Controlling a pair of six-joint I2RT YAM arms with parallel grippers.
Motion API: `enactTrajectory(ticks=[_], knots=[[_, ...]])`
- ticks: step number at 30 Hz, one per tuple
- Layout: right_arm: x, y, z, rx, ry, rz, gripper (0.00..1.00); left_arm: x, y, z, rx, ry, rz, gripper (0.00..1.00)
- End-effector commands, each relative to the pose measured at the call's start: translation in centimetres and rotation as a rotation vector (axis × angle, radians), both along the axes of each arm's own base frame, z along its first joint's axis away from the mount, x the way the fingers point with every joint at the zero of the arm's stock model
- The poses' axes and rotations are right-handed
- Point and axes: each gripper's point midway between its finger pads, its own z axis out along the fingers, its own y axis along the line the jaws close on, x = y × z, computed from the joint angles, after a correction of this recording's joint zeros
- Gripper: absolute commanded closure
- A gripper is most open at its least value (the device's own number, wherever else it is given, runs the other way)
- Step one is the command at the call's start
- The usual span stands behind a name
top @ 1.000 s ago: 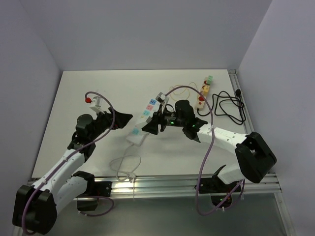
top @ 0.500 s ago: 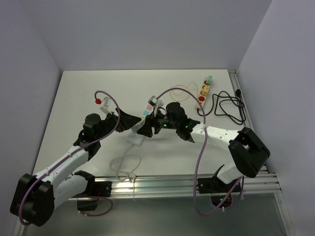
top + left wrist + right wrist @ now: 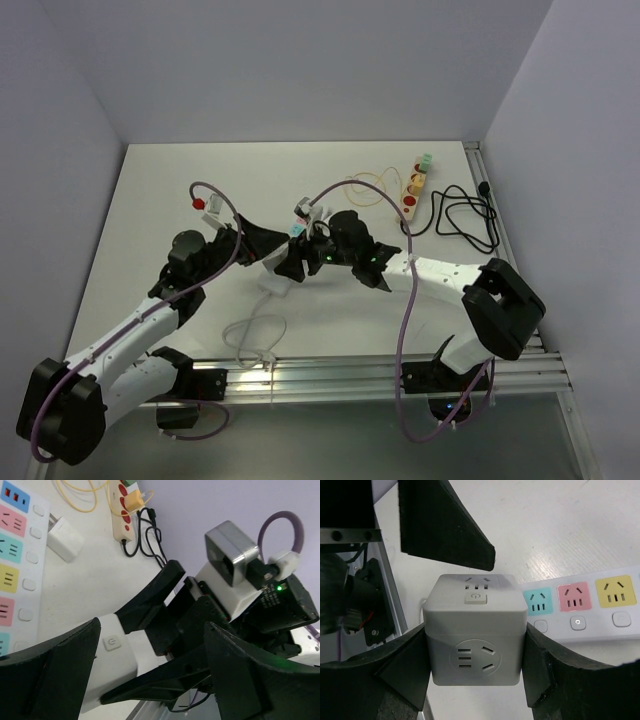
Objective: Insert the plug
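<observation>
Right gripper sits mid-table in the top view, nose to nose with left gripper. Both are over the long white power strip with coloured sockets, and only its ends show past them. What the right one holds shows only in part from this angle. Cream power strip with red sockets lies far right with thin yellow wire looped beside it. Coiled black cable lies just right of that. Loose white cord loop lies near the front rail.

Left wrist view: left gripper is spread wide with nothing between its black fingers. Ahead of the gap is the right gripper, clamped on the white cube plug adapter. Coloured strip runs down the left edge, with a small white block charger beside it. Cream strip and black cable lie further back.

Right wrist view: right gripper is closed on the cube adapter, fingers pressed to both side faces. Button face is up and a socket face points at the camera. Cube sits at the strip's end, next to the teal socket. Cannot tell if it touches the strip. One left gripper finger hangs just behind the cube.
</observation>
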Motion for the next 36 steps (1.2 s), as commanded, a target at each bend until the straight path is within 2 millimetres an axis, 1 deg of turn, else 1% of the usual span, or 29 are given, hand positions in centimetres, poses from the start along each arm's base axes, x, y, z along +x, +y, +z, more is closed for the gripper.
enactTrajectory(ticks=[1, 4, 5, 6, 10, 13, 14, 15, 17, 18, 20, 26, 29, 31, 32, 33, 35, 36], knots=[[1.1, 1.5, 2.7, 0.035, -0.095, -0.022, 0.95, 0.1, -0.1, 3.7, -0.071, -0.053, 0.014, 0.10], [0.9, 1.7, 2.5, 0.036, -0.097, -0.032, 0.97, 0.3, 0.2, 3.8, -0.081, -0.042, 0.039, 0.10], [1.1, 1.7, 2.5, 0.038, -0.101, -0.041, 0.98, 0.6, 0.7, 2.9, -0.043, -0.010, 0.072, 0.09], [1.0, 1.6, 2.4, 0.037, -0.102, -0.044, 0.98, 1.2, 1.2, 3.6, -0.031, -0.023, 0.119, 0.09], [1.2, 1.4, 2.4, 0.045, -0.114, -0.061, 0.98, 2.3, 3.3, 3.7, 0.022, -0.002, 0.182, 0.07], [1.3, 1.0, 3.0, 0.063, -0.130, -0.088, 0.99, 2.6, 4.0, 2.2, 0.030, 0.057, 0.187, 0.07], [1.5, 0.9, 3.3, 0.073, -0.139, -0.099, 0.98, 2.6, 3.9, 1.8, 0.027, 0.071, 0.183, 0.07], [1.7, 0.7, 3.4, 0.073, -0.146, -0.117, 0.98, 2.4, 4.0, 0.7, 0.026, 0.096, 0.180, 0.07], [1.9, 0.6, 3.6, 0.076, -0.153, -0.132, 0.98, 2.2, 3.8, 0.5, -0.013, 0.110, 0.171, 0.07], [2.0, 0.5, 3.6, 0.075, -0.154, -0.148, 0.98, 2.0, 3.7, -0.1, -0.017, 0.127, 0.166, 0.07], [2.2, 0.3, 3.8, 0.082, -0.164, -0.163, 0.99, 1.9, 3.4, -0.1, -0.038, 0.137, 0.150, 0.07], [2.2, -0.2, 5.0, 0.104, -0.192, -0.186, 0.99, 1.8, 3.0, -0.5, -0.052, 0.156, 0.124, 0.15], [2.1, -0.1, 5.4, 0.114, -0.193, -0.178, 0.99, 1.5, 2.7, -1.6, -0.070, 0.189, 0.106, 0.18], [2.0, 0.0, 5.3, 0.113, -0.189, -0.171, 0.99, 1.6, 2.5, -1.3, -0.088, 0.181, 0.096, 0.20], [1.9, 0.2, 5.3, 0.119, -0.185, -0.163, 0.99, 1.6, 2.4, -1.5, -0.090, 0.187, 0.090, 0.22], [1.9, 0.4, 5.1, 0.116, -0.179, -0.159, 0.99, 1.5, 2.2, -1.1, -0.105, 0.173, 0.076, 0.23], [1.8, 0.6, 5.1, 0.117, -0.177, -0.155, 0.99, 1.5, 1.9, -1.0, -0.127, 0.182, 0.059, 0.30], [1.8, 0.8, 4.8, 0.111, -0.173, -0.145, 0.99, 1.5, 1.7, -0.7, -0.139, 0.171, 0.050, 0.37]])
